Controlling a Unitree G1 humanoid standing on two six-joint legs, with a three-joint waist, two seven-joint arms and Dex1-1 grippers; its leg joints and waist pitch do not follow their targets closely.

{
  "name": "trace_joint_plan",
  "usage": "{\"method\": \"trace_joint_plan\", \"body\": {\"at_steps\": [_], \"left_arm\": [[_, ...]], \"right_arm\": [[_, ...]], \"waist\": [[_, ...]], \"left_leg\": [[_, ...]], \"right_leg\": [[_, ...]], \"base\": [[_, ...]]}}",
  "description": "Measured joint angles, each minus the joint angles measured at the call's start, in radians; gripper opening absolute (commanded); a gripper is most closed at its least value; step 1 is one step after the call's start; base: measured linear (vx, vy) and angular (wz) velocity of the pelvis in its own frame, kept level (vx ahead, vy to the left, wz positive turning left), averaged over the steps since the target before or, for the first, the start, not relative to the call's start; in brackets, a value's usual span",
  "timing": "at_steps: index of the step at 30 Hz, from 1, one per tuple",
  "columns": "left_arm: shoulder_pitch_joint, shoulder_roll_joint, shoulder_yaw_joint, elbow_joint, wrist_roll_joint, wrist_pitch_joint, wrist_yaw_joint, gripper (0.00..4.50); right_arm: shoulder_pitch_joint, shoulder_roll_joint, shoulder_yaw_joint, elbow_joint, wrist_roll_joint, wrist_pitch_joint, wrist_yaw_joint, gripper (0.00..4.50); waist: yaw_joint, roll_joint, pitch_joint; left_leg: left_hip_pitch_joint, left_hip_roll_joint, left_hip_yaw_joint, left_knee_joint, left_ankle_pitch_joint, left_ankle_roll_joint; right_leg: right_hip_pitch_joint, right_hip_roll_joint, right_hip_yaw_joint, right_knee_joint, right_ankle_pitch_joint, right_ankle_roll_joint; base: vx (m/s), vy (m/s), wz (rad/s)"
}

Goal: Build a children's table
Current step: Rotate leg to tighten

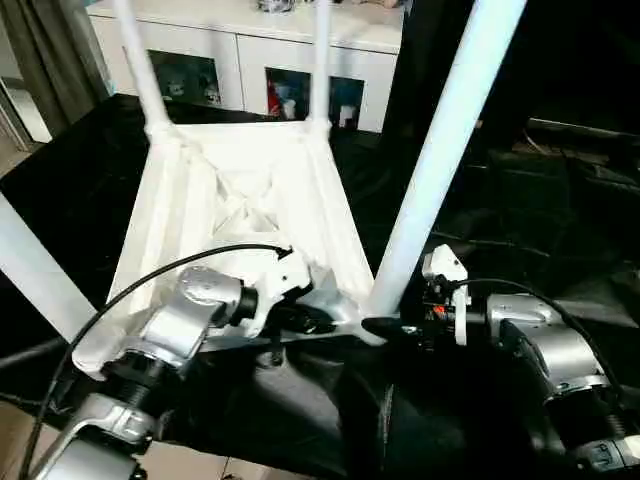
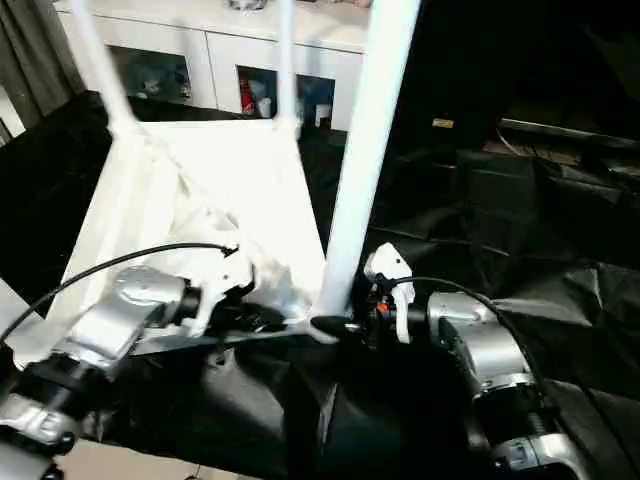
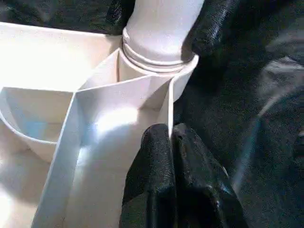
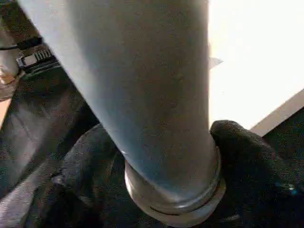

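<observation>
The right gripper (image 1: 385, 326) clasps the base of the near-right leg (image 1: 445, 150) at five o'clock on the upturned children's table (image 1: 240, 210). The left gripper (image 3: 172, 156) pinches the tabletop's rim beside that socket. If the leg sits crooked, twisting could jam it or skid the table across the black cloth (image 1: 480, 240).

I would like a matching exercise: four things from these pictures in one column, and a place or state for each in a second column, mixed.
1. tabletop
2. near right leg
3. left gripper
4. cabinet

a. fingers closed on a rib of the rim
b. behind the work table
c. upside down on black cloth
d. standing in a corner socket, right gripper at its base

Pairs: 1-c, 2-d, 3-a, 4-b
</observation>
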Motion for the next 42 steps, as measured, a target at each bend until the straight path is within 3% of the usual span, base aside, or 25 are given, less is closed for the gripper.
{"method": "trace_joint_plan", "body": {"at_steps": [5, 13, 20, 27, 28, 32, 36, 42], "left_arm": [[0.002, 0.005, 0.000, -0.006, -0.002, 0.000, -0.012, 0.00], [0.007, -0.008, 0.003, -0.007, 0.002, 0.002, 0.019, 0.00], [-0.041, -0.131, 0.043, 0.107, 0.051, 0.002, 0.271, 0.00], [-0.067, -0.211, 0.069, 0.166, 0.085, 0.006, 0.424, 0.00], [-0.070, -0.218, 0.069, 0.173, 0.088, 0.006, 0.435, 0.00], [-0.071, -0.218, 0.068, 0.171, 0.090, 0.005, 0.431, 0.00], [-0.070, -0.195, 0.058, 0.152, 0.082, 0.007, 0.386, 0.00], [-0.053, -0.121, 0.038, 0.099, 0.068, 0.007, 0.257, 0.00]], "right_arm": [[0.000, 0.001, 0.000, 0.000, 0.000, 0.002, 0.006, 2.73], [0.001, 0.012, -0.002, 0.001, -0.007, -0.001, -0.022, 2.52], [-0.031, 0.156, -0.100, 0.113, -0.045, -0.054, -0.367, 2.47], [-0.074, 0.253, -0.134, 0.182, -0.080, -0.096, -0.600, 2.47], [-0.079, 0.262, -0.141, 0.191, -0.085, -0.098, -0.613, 3.02], [-0.079, 0.263, -0.142, 0.186, -0.085, -0.095, -0.599, 3.38], [-0.070, 0.219, -0.124, 0.160, -0.084, -0.083, -0.505, 3.66], [-0.048, 0.129, -0.076, 0.107, -0.066, -0.067, -0.311, 3.66]], "waist": [[0.001, -0.001, 0.001], [0.002, -0.001, 0.001], [-0.014, -0.002, 0.000], [-0.026, 0.004, -0.003], [-0.026, 0.005, -0.003], [-0.025, 0.005, -0.004], [-0.023, 0.004, -0.003], [-0.019, 0.003, -0.003]], "left_leg": [[0.000, 0.000, 0.000, 0.000, 0.000, 0.000], [0.000, 0.000, 0.000, 0.001, 0.000, 0.000], [0.006, 0.000, -0.002, 0.006, 0.000, 0.000], [0.005, -0.001, -0.002, 0.007, 0.000, 0.000], [0.005, -0.001, -0.002, 0.007, 0.000, 0.000], [0.005, 0.000, -0.003, 0.006, 0.000, 0.000], [0.004, 0.000, -0.003, 0.005, 0.000, 0.000], [0.003, 0.000, -0.002, -0.002, 0.000, 0.000]], "right_leg": [[0.000, 0.000, 0.000, 0.000, 0.000, 0.000], [0.000, 0.000, 0.000, 0.001, 0.000, 0.000], [0.005, 0.000, 0.002, 0.000, 0.001, 0.002], [0.005, -0.001, 0.002, 0.000, 0.001, 0.002], [0.005, -0.001, 0.002, 0.000, 0.001, 0.002], [0.005, -0.001, 0.002, 0.000, 0.001, 0.003], [0.004, -0.001, 0.001, -0.001, 0.003, 0.000], [0.002, 0.000, 0.000, -0.001, 0.001, 0.001]], "base": [[0.000, 0.000, 0.00], [0.000, 0.000, 0.00], [0.000, 0.000, 0.00], [0.000, 0.000, 0.00], [0.000, 0.000, 0.00], [0.000, 0.000, 0.00], [0.000, 0.000, 0.00], [0.000, 0.000, 0.00]]}}
